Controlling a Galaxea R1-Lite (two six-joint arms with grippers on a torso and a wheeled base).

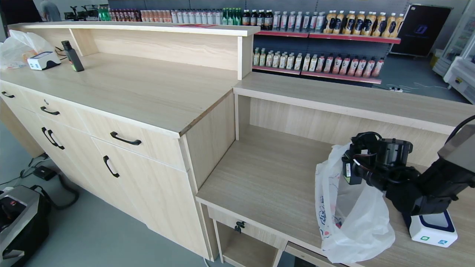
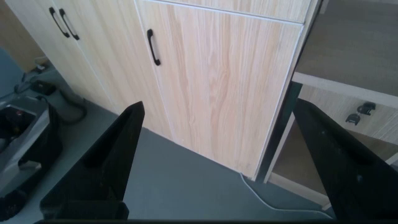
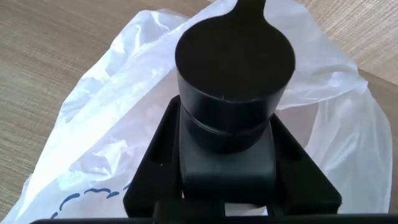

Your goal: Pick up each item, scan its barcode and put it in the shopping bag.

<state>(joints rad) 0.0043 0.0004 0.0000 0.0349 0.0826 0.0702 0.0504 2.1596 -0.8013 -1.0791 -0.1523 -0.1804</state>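
My right gripper (image 1: 355,164) hangs over the mouth of the white plastic shopping bag (image 1: 349,218), which stands on the low counter. It is shut on a black cylindrical item (image 3: 233,81) with a round cap; that black item (image 1: 347,170) carries a small greenish-yellow label. In the right wrist view the shopping bag (image 3: 106,124) lies crumpled beneath the right gripper (image 3: 230,165). A white scanner with a dark top (image 1: 432,228) sits beside the bag, partly behind my right arm. My left gripper (image 2: 217,162) is open, high over the grey floor in front of the cabinet doors (image 2: 224,74).
On the higher counter (image 1: 141,89) at the far left stand a dark bottle (image 1: 73,56), a second white scanner (image 1: 43,60) and another plastic bag (image 1: 16,48). Shelves of drink bottles (image 1: 315,63) line the back. Cables and a dark machine (image 1: 18,218) lie on the floor.
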